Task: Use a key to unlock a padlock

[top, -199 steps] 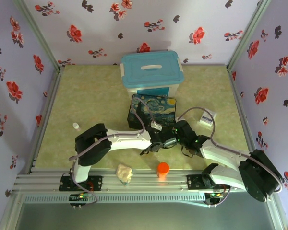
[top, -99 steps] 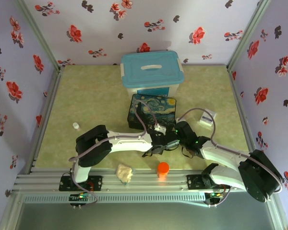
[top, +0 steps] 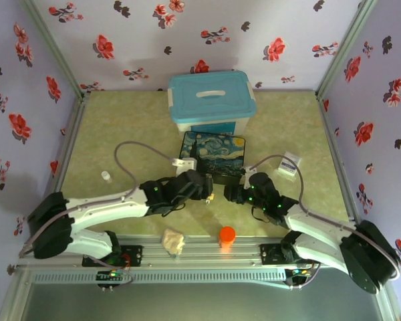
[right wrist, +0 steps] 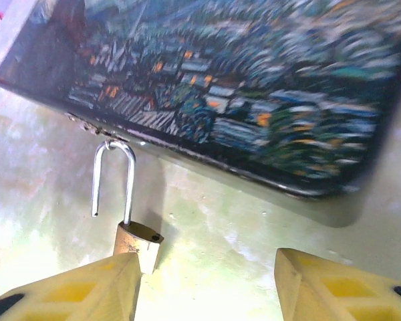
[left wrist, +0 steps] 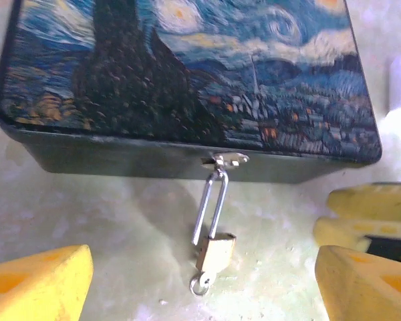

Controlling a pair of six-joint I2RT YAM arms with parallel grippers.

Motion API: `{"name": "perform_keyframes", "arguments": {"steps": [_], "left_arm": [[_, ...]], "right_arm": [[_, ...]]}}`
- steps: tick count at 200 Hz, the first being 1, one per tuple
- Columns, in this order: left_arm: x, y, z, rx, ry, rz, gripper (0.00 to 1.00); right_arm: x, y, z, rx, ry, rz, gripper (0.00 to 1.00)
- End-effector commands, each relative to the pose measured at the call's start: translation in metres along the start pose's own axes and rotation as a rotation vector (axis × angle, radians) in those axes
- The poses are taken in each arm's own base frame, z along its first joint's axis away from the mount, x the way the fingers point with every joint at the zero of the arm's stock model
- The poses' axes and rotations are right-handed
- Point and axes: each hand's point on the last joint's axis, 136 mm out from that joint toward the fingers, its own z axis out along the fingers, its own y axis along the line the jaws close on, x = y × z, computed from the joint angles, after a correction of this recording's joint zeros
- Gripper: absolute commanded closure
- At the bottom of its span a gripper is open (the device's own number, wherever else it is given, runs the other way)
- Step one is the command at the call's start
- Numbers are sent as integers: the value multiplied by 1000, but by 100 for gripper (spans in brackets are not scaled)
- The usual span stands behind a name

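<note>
Hard to make out at the foot of the tiny brass-coloured padlock [left wrist: 214, 251]: a small silvery ring, possibly the head of the very small thin metal key [left wrist: 200, 286], too blurred to tell for sure. Clear enough from the left wrist: padlock hooked by its thin silvery shackle through the little hasp on the near wall of the dark box printed with a swirling night sky [left wrist: 187, 80], with the brass body lying on the pale green bench [left wrist: 87, 207]. From the right wrist, with the shackle swung open: one leg ending free, the other set in the body. From above, hard to pick out between the two arm ends.

Left tool [left wrist: 204, 274] spread wide, gripping nothing, with a yellow finger cut off at each lower corner. Right tool [right wrist: 207, 264] likewise wide apart and empty, one finger overlapping the padlock's corner; touching or not, cannot tell.

Beyond the box, a white tub with a light blue lid [top: 212, 100]. Along the near edge, an orange round cap [top: 226, 234] and a crumpled cream wad [top: 174, 241]. Right of the box, a small white packet [top: 289, 164].
</note>
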Motion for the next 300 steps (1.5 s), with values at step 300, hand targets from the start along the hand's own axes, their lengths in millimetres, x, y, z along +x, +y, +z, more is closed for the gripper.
{"name": "perform_keyframes", "arguments": {"steps": [300], "left_arm": [[17,55,3,103,-86,-273,4]], "right_arm": [[62,33,58,-126,215,-66,78]]}}
